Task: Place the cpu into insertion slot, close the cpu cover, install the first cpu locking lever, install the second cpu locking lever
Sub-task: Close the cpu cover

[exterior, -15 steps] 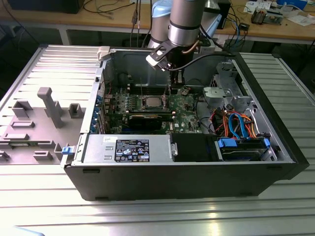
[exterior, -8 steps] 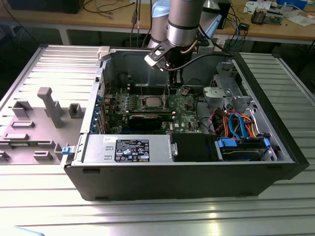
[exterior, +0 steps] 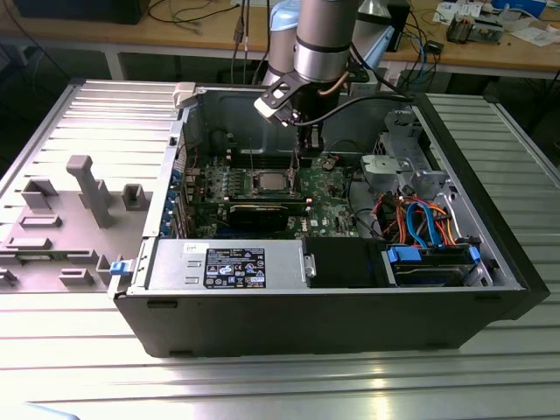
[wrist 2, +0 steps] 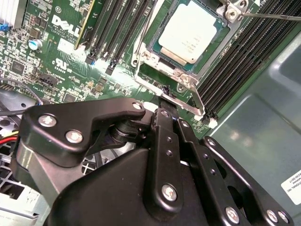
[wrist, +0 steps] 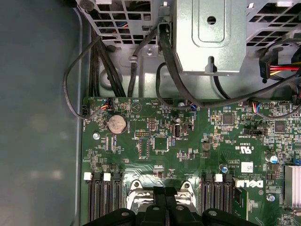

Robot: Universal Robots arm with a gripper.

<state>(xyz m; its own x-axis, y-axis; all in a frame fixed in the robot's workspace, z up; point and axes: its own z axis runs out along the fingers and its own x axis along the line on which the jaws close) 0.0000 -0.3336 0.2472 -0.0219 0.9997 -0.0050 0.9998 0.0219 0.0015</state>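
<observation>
The gripper [wrist 2: 165, 106] is clenched, fingers pressed together with nothing between them, and its tip is just beside the silver edge of the cpu cover [wrist 2: 188, 79]. The cpu [wrist 2: 190, 33] lies flat in the insertion slot [wrist 2: 155, 44], with that cover raised, on the green motherboard [wrist: 188, 155] inside the open computer case [exterior: 350, 324] on the bench [exterior: 262, 385].

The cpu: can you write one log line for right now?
cpu: in insertion slot | cpu cover: raised | gripper: shut, empty, at cover's edge
</observation>
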